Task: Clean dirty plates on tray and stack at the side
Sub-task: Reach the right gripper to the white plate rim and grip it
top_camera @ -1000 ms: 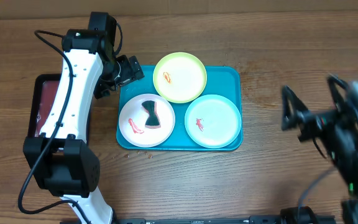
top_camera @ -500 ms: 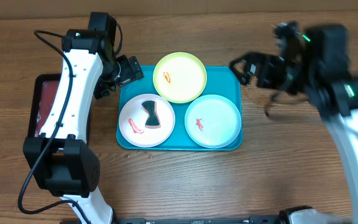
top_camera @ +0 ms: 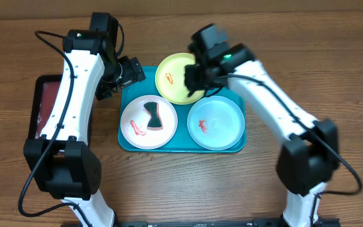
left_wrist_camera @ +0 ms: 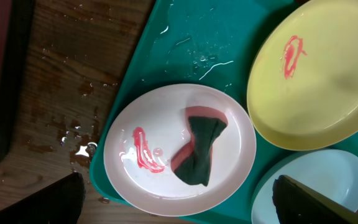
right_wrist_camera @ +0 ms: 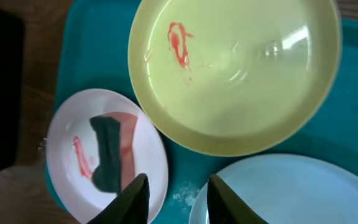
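Turquoise-blue tray on a brown wood-grain table. Far side of the tray: yellow-green plate with a small red-orange smear. Near left: white plate with a red streak, plus a sponge, dark green over a pink-red layer. Near right: pale mint plate with a small red mark. Far left: dark red tray. Left arm and right arm white with black joints.

The right gripper has swung in from the worktop's right edge and now hangs, fingers apart, over the yellow-green plate.
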Available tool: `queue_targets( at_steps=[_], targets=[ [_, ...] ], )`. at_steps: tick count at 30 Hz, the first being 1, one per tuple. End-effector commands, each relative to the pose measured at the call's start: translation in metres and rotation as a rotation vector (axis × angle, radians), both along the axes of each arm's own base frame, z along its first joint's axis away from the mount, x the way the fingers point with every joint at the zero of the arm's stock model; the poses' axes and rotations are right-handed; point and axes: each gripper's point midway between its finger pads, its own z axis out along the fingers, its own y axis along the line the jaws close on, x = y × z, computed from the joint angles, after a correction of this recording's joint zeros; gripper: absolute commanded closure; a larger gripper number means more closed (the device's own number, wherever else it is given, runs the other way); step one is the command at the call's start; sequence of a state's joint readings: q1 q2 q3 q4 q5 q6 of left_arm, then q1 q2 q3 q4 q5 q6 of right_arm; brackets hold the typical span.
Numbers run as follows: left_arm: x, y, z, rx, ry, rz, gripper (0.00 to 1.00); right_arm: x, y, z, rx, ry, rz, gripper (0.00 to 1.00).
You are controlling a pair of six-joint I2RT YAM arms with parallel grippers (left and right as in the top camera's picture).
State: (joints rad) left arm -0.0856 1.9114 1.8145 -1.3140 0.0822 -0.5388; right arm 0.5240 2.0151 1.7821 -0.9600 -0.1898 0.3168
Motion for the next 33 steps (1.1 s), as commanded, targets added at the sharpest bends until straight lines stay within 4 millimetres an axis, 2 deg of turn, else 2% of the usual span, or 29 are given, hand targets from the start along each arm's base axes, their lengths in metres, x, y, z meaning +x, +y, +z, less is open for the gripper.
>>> queue_targets(
  at_steps=[1, 8, 21, 25, 28, 33],
  targets=[
    [0.0, -0.003, 0.006, 0.006, -0.018, -0.03, 0.04, 0.001, 0.018, -0.021, -0.056, -0.016, 0.01, 0.66],
    [0.0, -0.003, 0.005, 0.006, -0.017, -0.03, 0.04, -0.019, 0.047, -0.064, -0.117, 0.015, 0.128, 0.66],
    [-0.003, -0.002, 0.004, 0.008, -0.003, -0.031, 0.09, -0.031, 0.047, -0.114, -0.185, 0.1, 0.167, 0.67],
    [-0.004, -0.003, 0.004, 0.01, 0.003, -0.042, 0.18, -0.033, 0.048, -0.117, -0.181, 0.109, 0.178, 0.68],
    [-0.006, -0.007, 0.0, 0.011, 0.017, -0.058, 0.25, -0.033, 0.048, -0.118, -0.184, 0.112, 0.178, 0.75],
    [-0.013, -0.018, -0.017, 0.0, 0.073, -0.083, 0.52, -0.033, 0.048, -0.118, -0.184, 0.112, 0.177, 0.85]
  ],
)
